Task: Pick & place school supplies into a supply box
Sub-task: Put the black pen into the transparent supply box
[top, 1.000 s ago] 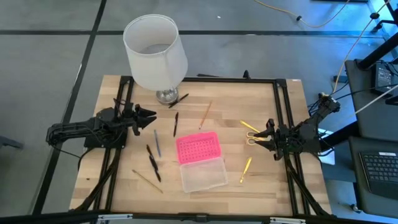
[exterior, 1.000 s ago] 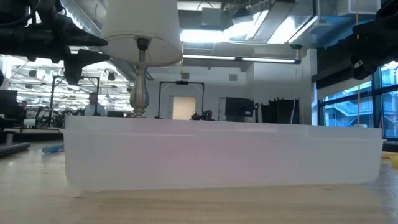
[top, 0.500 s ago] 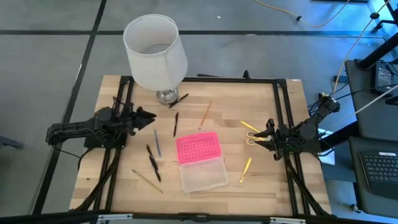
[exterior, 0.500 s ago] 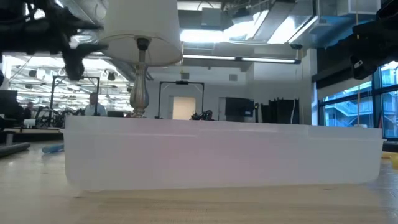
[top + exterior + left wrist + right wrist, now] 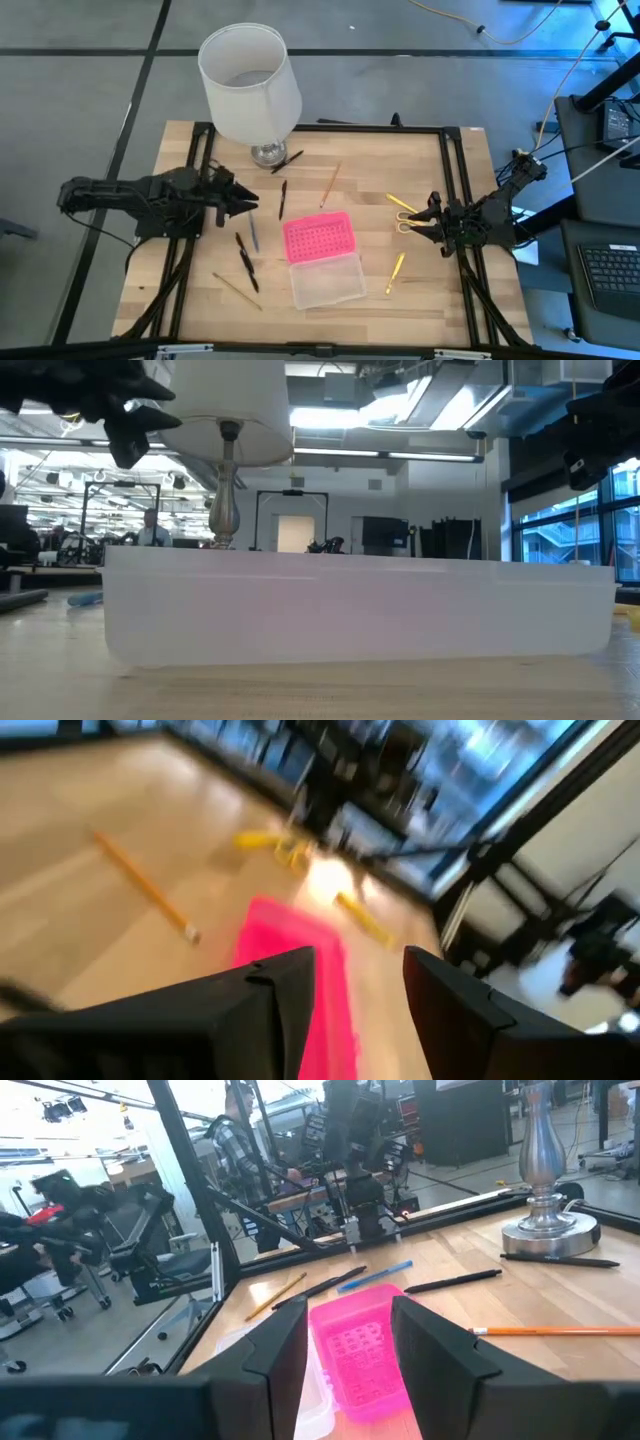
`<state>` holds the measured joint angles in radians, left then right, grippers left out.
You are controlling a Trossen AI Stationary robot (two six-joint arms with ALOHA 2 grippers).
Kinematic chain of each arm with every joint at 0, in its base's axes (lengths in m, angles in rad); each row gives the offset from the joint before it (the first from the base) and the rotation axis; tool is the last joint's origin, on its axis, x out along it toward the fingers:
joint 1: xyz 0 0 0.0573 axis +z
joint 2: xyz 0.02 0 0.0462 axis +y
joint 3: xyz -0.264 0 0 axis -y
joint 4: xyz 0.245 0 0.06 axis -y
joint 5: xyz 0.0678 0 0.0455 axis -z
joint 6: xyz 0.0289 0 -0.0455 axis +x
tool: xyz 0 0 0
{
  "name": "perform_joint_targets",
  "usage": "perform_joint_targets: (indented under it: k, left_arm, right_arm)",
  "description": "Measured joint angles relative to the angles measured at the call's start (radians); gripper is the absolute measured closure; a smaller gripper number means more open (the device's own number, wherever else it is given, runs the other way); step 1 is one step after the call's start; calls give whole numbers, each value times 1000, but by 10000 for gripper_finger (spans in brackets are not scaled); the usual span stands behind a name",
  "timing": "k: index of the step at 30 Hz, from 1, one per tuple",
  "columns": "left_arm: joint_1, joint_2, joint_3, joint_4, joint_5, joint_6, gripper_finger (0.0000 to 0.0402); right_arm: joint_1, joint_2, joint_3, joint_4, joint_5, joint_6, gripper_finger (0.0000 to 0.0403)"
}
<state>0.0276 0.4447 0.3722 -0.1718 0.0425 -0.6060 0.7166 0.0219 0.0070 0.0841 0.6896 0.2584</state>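
The supply box lies open mid-table, its pink dotted lid (image 5: 319, 237) flat beside the clear base (image 5: 327, 280). Around it on the wood lie a grey-blue pen (image 5: 253, 230), black pens (image 5: 246, 263) (image 5: 283, 198), a tan pencil (image 5: 330, 183), a yellow pen (image 5: 396, 271) and yellow-handled scissors (image 5: 402, 213). My left gripper (image 5: 249, 201) is open above the table, just off the grey-blue pen's far end. My right gripper (image 5: 421, 222) is open and hovers beside the scissors at the right edge. Both wrist views show the lid (image 5: 272, 927) (image 5: 357, 1344) ahead.
A lamp with a white shade (image 5: 249, 78) stands on its metal base (image 5: 549, 1232) at the far edge, with another black pen (image 5: 287, 160) beside it. A second tan pencil (image 5: 237, 291) lies near the near-left corner. Black frame rails run along both table sides.
My left gripper has moved toward the table's right and a little toward the near edge, closer to the grey-blue pen, and its arm has stretched out. The right arm and all the supplies have stayed put.
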Motion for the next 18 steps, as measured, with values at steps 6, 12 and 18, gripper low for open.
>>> perform_joint_targets:
  k: [6, 12, 18]
  left_arm:
    - [-84, 266, 189, -101, 6, 0, 258]
    - [-184, 529, 363, -241, 3, -75, 259]
    - [-259, 781, 540, -467, 6, -233, 259]
  right_arm:
    - [0, 0, 0, 0, 0, -1, 252]
    - [0, 0, 0, 0, -1, -5, 252]
    - [0, 0, 0, 0, -2, -5, 252]
